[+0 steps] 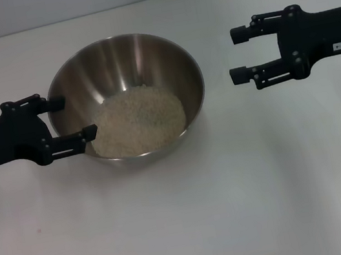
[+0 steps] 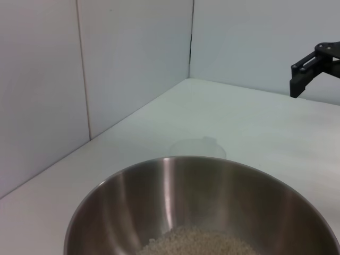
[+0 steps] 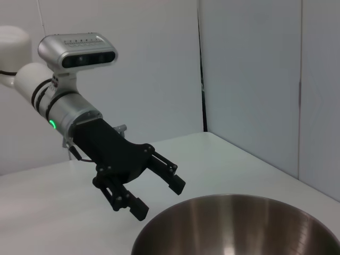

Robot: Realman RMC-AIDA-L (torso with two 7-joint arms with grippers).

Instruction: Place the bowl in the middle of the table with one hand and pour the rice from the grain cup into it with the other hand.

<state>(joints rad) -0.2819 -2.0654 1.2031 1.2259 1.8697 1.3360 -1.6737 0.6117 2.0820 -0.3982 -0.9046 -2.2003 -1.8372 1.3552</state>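
Judging from the layout, both steps look complete: the large, deep, shiny stainless-steel bowl sits near the middle of the plain white bench, and a mound of off-white rice lies inside it, heaped toward the near wall. The grain cup appears in no view, so its whereabouts cannot be stated.

Left claw: black, two-fingered, jaws spread wide and holding nothing. It reaches in slanting downward from the robot's left, the far finger's tip overlapping the bowl's left rim, the near finger overlapping the rim by the rice; contact cannot be confirmed. The right wrist view shows this claw open beside the rim.

Right claw: black, with a small white label on its body, jaws also wide apart and empty. It hangs level, well clear of the bowl's right side.

Next move, as a judgement: draw the left claw straight back from the rim without nudging the bowl.
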